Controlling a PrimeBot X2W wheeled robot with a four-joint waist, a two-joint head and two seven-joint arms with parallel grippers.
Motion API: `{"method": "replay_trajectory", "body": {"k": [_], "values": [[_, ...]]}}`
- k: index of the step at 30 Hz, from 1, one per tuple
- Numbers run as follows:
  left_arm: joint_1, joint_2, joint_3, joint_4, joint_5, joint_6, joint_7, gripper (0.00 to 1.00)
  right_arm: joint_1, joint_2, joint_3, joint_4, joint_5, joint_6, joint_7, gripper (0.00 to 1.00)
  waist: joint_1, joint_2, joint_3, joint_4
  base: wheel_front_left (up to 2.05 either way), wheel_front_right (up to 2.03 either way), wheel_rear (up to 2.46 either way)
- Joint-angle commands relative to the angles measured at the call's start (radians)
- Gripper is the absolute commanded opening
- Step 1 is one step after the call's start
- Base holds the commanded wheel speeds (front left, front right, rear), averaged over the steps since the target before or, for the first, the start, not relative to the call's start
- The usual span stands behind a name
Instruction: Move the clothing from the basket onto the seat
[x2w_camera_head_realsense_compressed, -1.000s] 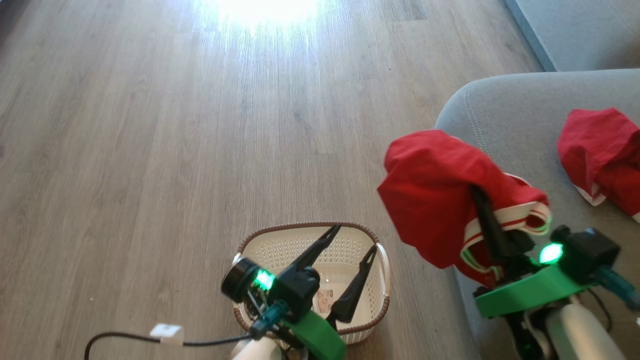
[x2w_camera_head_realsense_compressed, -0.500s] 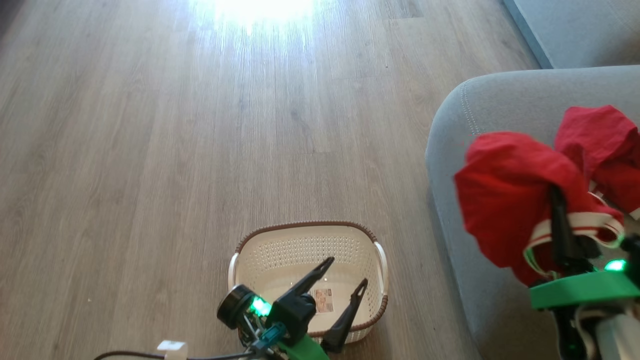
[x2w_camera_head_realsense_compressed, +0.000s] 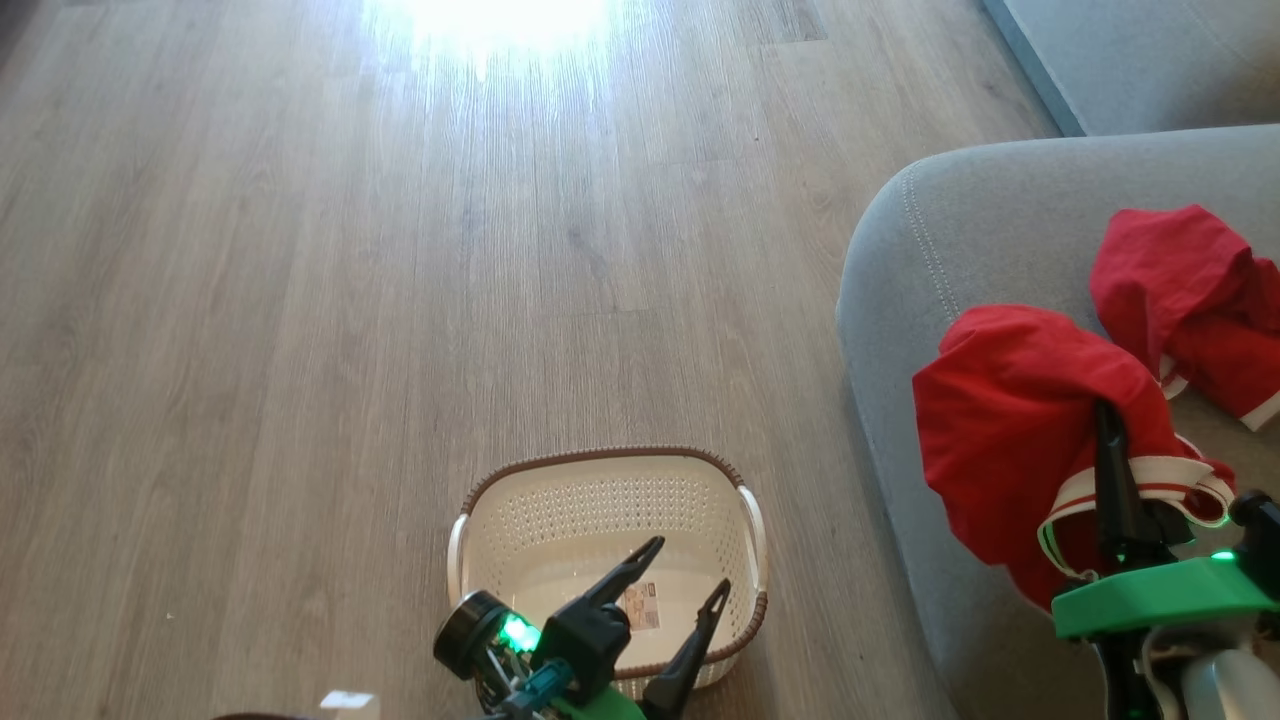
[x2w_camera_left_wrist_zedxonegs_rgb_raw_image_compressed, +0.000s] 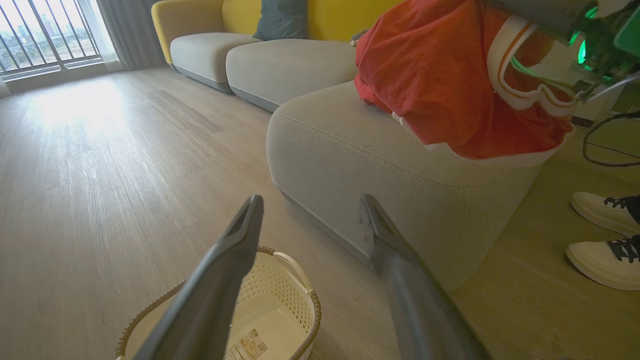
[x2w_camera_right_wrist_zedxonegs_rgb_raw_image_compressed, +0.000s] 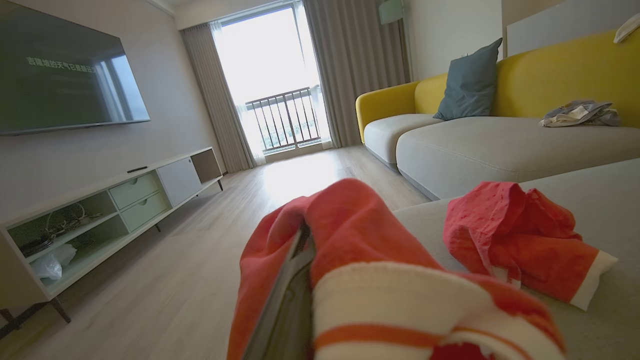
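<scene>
Since a second earlier, the right gripper (x2w_camera_head_realsense_compressed: 1108, 470) had carried the held garment (x2w_camera_head_realsense_compressed: 1010, 440) from beside the cushion's corner to over the seat (x2w_camera_head_realsense_compressed: 980, 220), while the left gripper (x2w_camera_head_realsense_compressed: 688, 566) had drawn back toward 6 o'clock; the camera itself had swung a little. In the head view the held garment sat at 4 o'clock, a bright red bundle with a white, red-striped band looped round the dark fingers, which were pinched together on the cloth. The second garment (x2w_camera_head_realsense_compressed: 1180, 290) lay crumpled on the seat at 1 o'clock from it, just beside it. The basket (x2w_camera_head_realsense_compressed: 600, 455) stood on the floor at 6 o'clock, bare but for its label sticker (x2w_camera_head_realsense_compressed: 642, 605), with the left gripper's fingers spread wide over its near side. In the left wrist view the held garment hung at 1 o'clock with its white hem at the cushion's top; we could not tell whether it touched. A person's shoes (x2w_camera_left_wrist_zedxonegs_rgb_raw_image_compressed: 600, 260) stood at 4 o'clock. In the right wrist view the red fabric draped over one finger, with the second garment at 3 o'clock. We judged this the placing of the last piece. The next move called for lowering, parting the jaws well inside the seat's edge, and slipping free of the band.
</scene>
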Motion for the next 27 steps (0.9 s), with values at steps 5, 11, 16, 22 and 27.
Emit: {"method": "replay_trajectory", "body": {"k": [5, 11, 16, 22, 27], "values": [[-0.029, -0.003, 0.033, -0.029, -0.013, 0.007, -0.005, 1.0, -0.04, -0.019, 0.026, -0.038, 0.008, 0.0, -0.009, 0.0, 0.0, 0.0, 0.0, -0.002, 0.0, 0.0, 0.0], [-0.03, -0.003, 0.038, -0.036, -0.02, 0.013, -0.005, 1.0, -0.044, -0.028, 0.03, -0.045, 0.01, 0.0, -0.009, 0.0, 0.0, 0.0, 0.007, -0.021, 0.0, 0.0, 0.0], [-0.034, -0.003, 0.044, -0.047, -0.024, 0.016, -0.005, 1.0, -0.058, -0.033, 0.031, -0.062, 0.004, 0.0, -0.009, 0.0, 0.0, 0.0, 0.023, -0.078, 0.0, 0.0, 0.0], [-0.046, -0.003, 0.05, -0.059, -0.022, 0.02, -0.005, 1.0, -0.068, -0.04, 0.026, -0.08, 0.003, 0.0, -0.009, 0.0, 0.0, 0.0, 0.048, -0.164, 0.0, 0.0, 0.0], [-0.069, -0.003, 0.053, -0.071, -0.024, 0.025, -0.005, 1.0, -0.077, -0.046, 0.02, -0.088, 0.004, 0.0, -0.009, 0.0, 0.0, 0.0, 0.071, -0.26, 0.0, 0.0, 0.0]]}}
